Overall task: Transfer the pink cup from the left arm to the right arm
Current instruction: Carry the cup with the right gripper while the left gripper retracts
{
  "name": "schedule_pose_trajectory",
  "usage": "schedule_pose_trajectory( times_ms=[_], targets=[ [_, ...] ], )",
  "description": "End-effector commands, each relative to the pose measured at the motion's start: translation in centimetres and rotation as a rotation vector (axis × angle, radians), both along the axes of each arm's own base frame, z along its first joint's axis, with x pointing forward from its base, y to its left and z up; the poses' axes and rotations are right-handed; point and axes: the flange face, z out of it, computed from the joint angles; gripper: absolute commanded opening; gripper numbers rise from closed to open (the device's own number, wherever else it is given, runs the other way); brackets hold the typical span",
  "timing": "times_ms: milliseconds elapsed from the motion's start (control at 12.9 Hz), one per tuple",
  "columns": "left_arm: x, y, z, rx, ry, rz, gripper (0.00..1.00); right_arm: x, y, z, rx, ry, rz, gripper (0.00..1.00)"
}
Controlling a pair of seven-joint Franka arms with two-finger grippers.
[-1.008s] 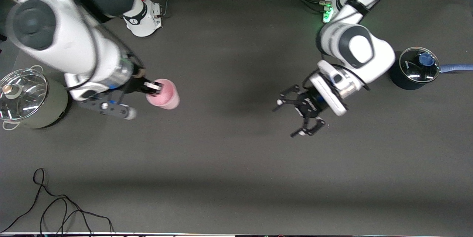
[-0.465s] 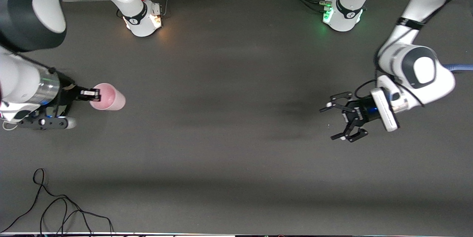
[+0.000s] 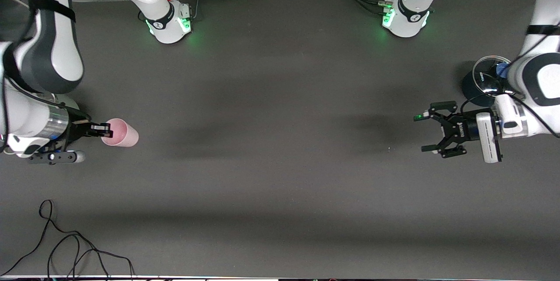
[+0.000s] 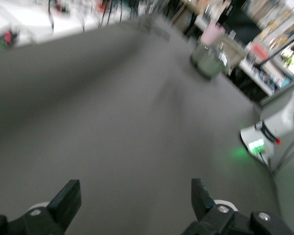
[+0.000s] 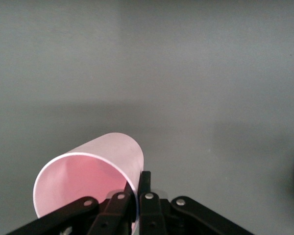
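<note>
While the left gripper [image 3: 431,133] hung with its claws spread over bare tabletop [image 3: 280,149] near the glass-lidded dark pot [image 3: 483,82], the right gripper [image 3: 105,130] pinched the pink cup's [image 3: 121,133] rim at the cup's 9 o'clock, above the right arm's end; no lettering was readable.

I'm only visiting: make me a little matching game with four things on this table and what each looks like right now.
Things:
1. pink cup
2. left hand
3. right hand
4. cable

States:
A. open, holding nothing
B. lying loose by the table's near edge
C. shut on the cup's rim
D. held at its rim

Pairs: 1-D, 2-A, 3-C, 4-B
</note>
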Motion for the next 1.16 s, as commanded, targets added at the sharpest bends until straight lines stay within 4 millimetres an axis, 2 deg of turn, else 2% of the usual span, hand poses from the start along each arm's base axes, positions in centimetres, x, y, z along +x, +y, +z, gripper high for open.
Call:
schedule_pose_trajectory(
  times_ms=[0, 155, 310, 465, 620, 775, 1008, 1085],
  targets=[
    [0.6, 0.0, 5.0, 0.245, 0.18, 0.031, 1.0, -4.3, -1.5, -6.6, 0.005, -0.076, 0.042, 0.0],
    [0.3, 0.0, 7.5, 0.406, 0.251, 0.059, 1.0, -5.8, -2.1, -10.6, -0.014, -0.122, 0.043, 0.0],
    [-0.6, 0.0, 10.1, 0.581, 0.274, 0.098, 1.0, -6.2, -2.4, -12.8, -0.033, -0.147, 0.051, 0.0],
    [-1.4, -1.4, 11.7, 0.804, 0.241, 0.076, 1.0, -6.2, -2.5, -13.8, -0.04, -0.145, 0.052, 0.0],
    [-1.8, -3.0, 14.0, 0.947, 0.206, 0.038, 1.0, -6.1, -2.7, -15.5, -0.055, -0.153, 0.047, 0.0],
    [-2.0, -2.6, 15.9, 1.042, 0.232, 0.139, 1.0, -5.9, -2.7, -16.9, -0.072, -0.172, 0.047, 0.0],
    [-2.7, -1.0, 16.4, 1.076, 0.393, 0.381, 1.0, -6.0, -2.5, -17.0, -0.071, -0.169, 0.047, 0.0],
    [-2.6, -0.9, 16.7, 1.08, 0.399, 0.448, 1.0, -6.0, -2.3, -16.6, -0.067, -0.173, 0.044, 0.27]
  ],
)
